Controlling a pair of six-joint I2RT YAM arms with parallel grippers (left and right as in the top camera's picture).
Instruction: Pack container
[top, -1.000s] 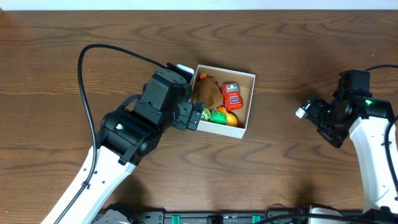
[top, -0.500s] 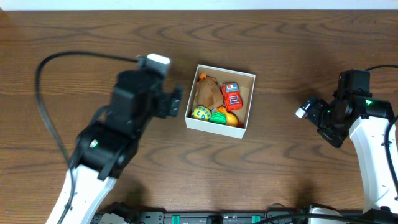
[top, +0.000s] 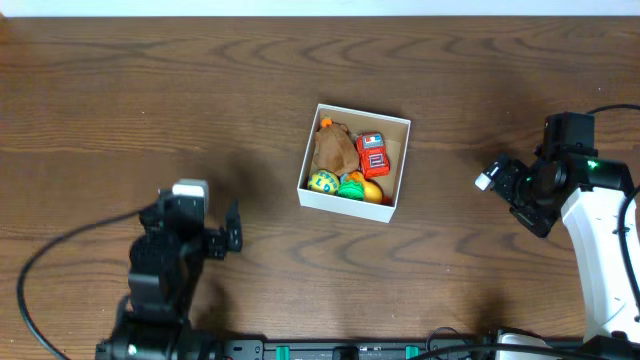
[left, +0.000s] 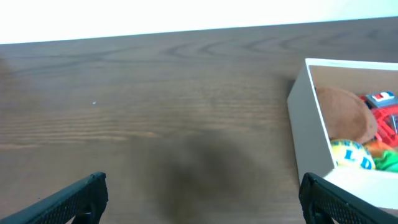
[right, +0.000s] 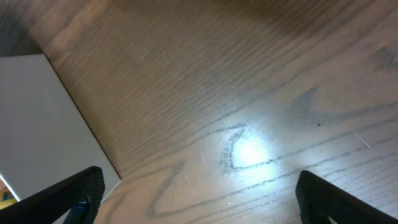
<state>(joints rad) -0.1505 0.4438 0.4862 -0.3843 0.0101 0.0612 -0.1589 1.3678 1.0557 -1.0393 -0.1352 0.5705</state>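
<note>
The container is a square white box with a tan inside, at the table's middle. It holds a brown plush toy, a red toy car, a yellow-blue ball, and green and orange toys. It shows at the right of the left wrist view and as a white wall in the right wrist view. My left gripper is open and empty, well left of and below the box; its jaws frame bare wood. My right gripper is open and empty, right of the box, its jaws over bare wood.
The table is dark brown wood. A black cable loops from the left arm at the lower left. A white strip runs along the table's far edge.
My left arm has pulled back from the box's left side, down and to the left toward the front edge. The right arm has not moved. The box and toys stay put.
</note>
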